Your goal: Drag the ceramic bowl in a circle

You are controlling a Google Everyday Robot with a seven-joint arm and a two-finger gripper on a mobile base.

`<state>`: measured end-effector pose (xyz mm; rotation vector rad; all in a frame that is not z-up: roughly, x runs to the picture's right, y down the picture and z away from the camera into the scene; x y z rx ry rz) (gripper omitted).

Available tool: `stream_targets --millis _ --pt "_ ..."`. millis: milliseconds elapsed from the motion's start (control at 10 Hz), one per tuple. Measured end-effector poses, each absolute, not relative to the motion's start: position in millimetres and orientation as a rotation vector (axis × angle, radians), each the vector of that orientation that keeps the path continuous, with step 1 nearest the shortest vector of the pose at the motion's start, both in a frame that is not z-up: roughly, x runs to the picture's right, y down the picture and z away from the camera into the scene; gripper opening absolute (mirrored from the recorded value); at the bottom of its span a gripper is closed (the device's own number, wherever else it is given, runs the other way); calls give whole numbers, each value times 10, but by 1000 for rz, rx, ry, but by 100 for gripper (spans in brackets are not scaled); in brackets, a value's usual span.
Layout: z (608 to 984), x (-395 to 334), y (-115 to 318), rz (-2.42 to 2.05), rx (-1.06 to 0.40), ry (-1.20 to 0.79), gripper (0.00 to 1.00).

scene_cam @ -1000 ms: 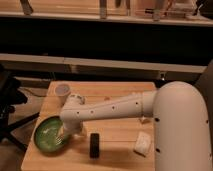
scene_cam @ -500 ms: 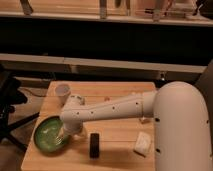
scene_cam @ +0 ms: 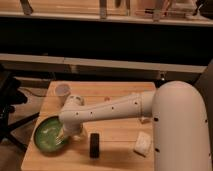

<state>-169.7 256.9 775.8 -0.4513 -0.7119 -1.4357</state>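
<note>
The ceramic bowl [scene_cam: 49, 135] is a wide, shallow, glossy green bowl with a darker rim. It sits on the wooden table [scene_cam: 115, 95] near the front left corner. My gripper [scene_cam: 68, 132] is at the end of the white arm [scene_cam: 115, 109], which reaches in from the right. The gripper is down at the bowl's right rim and hides that part of it. I cannot tell whether it grips the rim.
A small white cup [scene_cam: 62, 91] stands behind the bowl at the table's back left. A black upright object [scene_cam: 94, 145] stands just right of the bowl. A white packet [scene_cam: 142, 143] lies at the front right. A dark chair [scene_cam: 9, 107] is left of the table.
</note>
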Motion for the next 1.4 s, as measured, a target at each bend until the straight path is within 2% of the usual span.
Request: stream_targets --millis 100,400,500,700,1200,1400 --pt "7755 -1708 2570 -1437 -451 -713 79" --pt "7753 -1718 2570 -1437 -455 -713 55" --pt "7754 -1717 2570 -1436 -458 -712 50" --pt "7750 -1731 2576 -1434 -459 -713 50" --pt "7806 -1770 2442 -1464 -447 -719 3" --pt "7888 -1852 2313 -1451 -440 -718 0"
